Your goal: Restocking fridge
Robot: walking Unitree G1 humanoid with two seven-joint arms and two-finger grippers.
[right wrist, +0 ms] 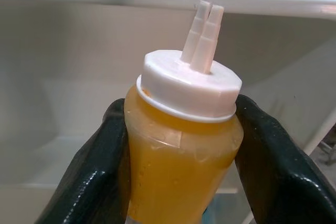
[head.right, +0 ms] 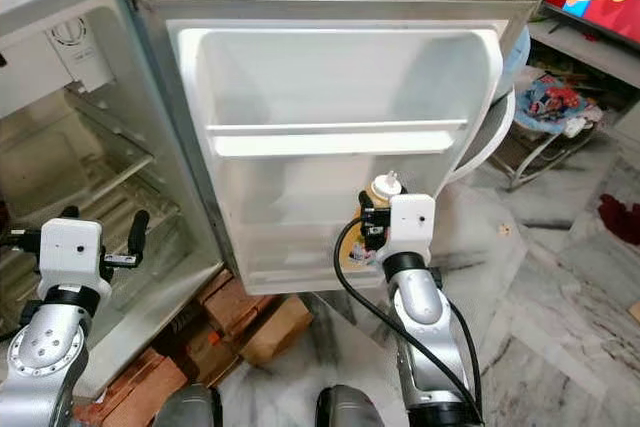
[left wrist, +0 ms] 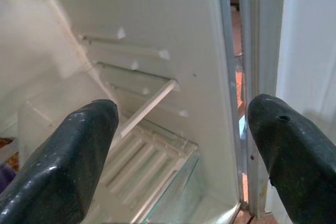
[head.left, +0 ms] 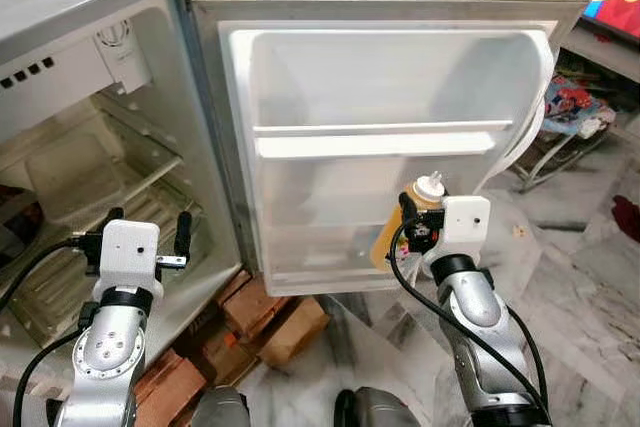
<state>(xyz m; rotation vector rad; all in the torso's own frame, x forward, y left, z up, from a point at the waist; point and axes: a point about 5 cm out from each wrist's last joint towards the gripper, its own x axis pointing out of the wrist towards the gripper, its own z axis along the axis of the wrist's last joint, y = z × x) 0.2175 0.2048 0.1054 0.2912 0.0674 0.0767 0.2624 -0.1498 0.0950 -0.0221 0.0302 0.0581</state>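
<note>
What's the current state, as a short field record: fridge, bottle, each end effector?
fridge: door open, door shelves bare; wire shelf inside
bottle: orange sauce bottle with white two-nozzle cap, upright, at the door's lower shelf
right end effector: shut on the bottle, a finger on each side below the cap
left end effector: open, holding nothing, facing into the fridge interior
</note>
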